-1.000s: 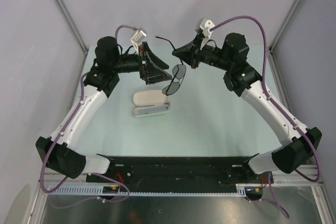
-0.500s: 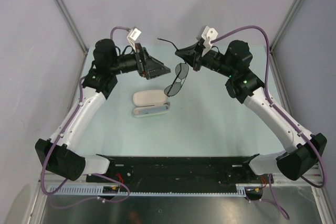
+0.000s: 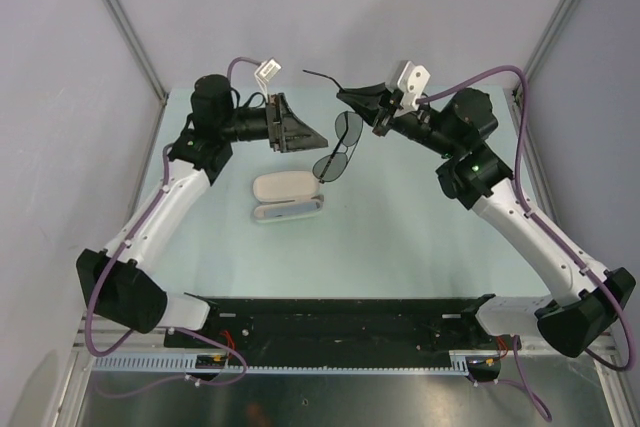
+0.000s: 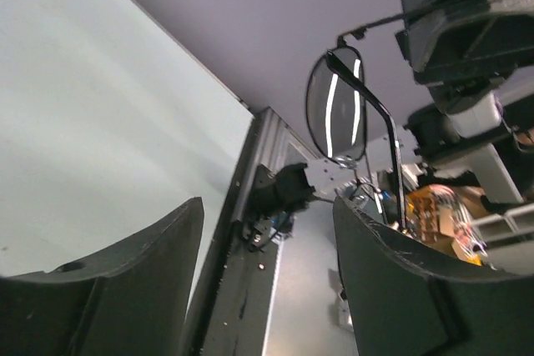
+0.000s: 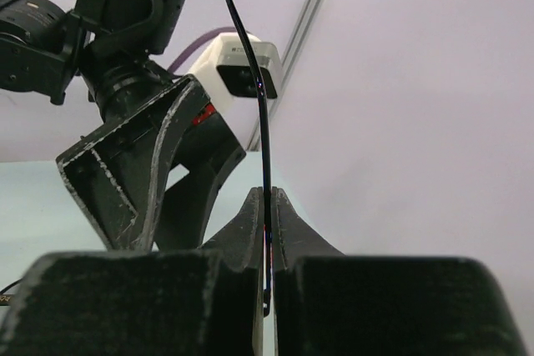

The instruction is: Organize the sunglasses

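The sunglasses (image 3: 346,133) hang in the air over the far middle of the table, lenses tilted down toward the left. My right gripper (image 3: 348,100) is shut on one slim black temple arm (image 5: 260,81), which sticks up out of the closed jaws in the right wrist view. My left gripper (image 3: 305,132) is just left of the lenses with its jaws apart and nothing between its fingers (image 4: 125,281). In the left wrist view a tinted lens (image 4: 334,106) floats beyond the right finger. The beige case (image 3: 286,195) lies open on the table below the glasses.
Grey walls and aluminium posts (image 3: 120,17) close in the table on three sides. A black rail (image 3: 330,319) with both arm bases runs along the near edge. The left gripper's fingers (image 5: 142,164) stand close beside the right gripper's tip.
The left gripper's jaws have narrowed, and it has turned. The right arm has shifted slightly right, still holding the glasses.
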`<state>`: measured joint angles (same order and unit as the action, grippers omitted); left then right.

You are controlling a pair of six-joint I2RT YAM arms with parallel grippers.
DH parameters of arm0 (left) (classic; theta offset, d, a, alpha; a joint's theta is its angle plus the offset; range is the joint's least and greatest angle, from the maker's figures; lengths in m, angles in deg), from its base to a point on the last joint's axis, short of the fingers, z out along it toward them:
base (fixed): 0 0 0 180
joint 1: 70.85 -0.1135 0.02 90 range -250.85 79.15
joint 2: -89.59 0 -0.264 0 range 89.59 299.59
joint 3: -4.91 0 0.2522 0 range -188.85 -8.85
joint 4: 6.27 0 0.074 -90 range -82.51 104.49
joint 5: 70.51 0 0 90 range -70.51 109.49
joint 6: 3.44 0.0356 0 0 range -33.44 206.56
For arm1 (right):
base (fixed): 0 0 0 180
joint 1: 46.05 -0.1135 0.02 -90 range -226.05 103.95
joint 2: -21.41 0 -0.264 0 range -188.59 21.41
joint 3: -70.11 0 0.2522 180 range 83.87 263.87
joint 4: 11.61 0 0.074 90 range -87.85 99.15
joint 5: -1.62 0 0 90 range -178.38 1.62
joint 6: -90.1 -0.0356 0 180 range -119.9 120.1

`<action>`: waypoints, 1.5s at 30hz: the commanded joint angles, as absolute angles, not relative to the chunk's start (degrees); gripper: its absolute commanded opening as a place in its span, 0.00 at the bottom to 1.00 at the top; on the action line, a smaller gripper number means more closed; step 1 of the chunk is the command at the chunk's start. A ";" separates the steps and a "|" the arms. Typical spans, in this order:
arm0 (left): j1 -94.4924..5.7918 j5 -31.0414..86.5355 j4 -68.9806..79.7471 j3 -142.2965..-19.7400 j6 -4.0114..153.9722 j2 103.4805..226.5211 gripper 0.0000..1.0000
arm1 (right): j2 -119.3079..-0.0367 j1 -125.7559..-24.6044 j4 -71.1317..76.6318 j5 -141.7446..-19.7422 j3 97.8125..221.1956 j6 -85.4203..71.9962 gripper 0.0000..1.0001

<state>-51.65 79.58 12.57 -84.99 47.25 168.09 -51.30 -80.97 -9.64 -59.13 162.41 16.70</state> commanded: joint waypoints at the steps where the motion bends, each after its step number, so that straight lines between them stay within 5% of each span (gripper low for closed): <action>1: -49.93 87.42 5.32 -84.19 41.95 166.94 0.70 | -49.08 -81.65 -14.10 -58.15 162.36 17.33 0.00; 4: -49.76 89.45 -12.35 -80.58 31.74 165.97 0.73 | -48.73 -82.00 -14.02 -57.80 162.27 17.16 0.00; 16: -47.30 89.54 -14.48 -84.34 27.24 169.40 0.71 | -48.11 -84.20 -14.28 -56.48 162.27 17.42 0.00; 25: -46.77 90.15 -16.68 -84.96 24.16 169.49 0.84 | -48.46 -85.16 -13.75 -56.22 162.18 18.38 0.00; 45: -44.84 92.52 -17.39 -83.82 14.58 173.09 0.57 | -50.75 -86.31 -14.46 -60.70 162.18 22.86 0.00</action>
<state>-45.42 90.58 -15.60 -82.80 17.11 172.92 -50.51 -85.78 -11.84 -58.93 161.82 21.23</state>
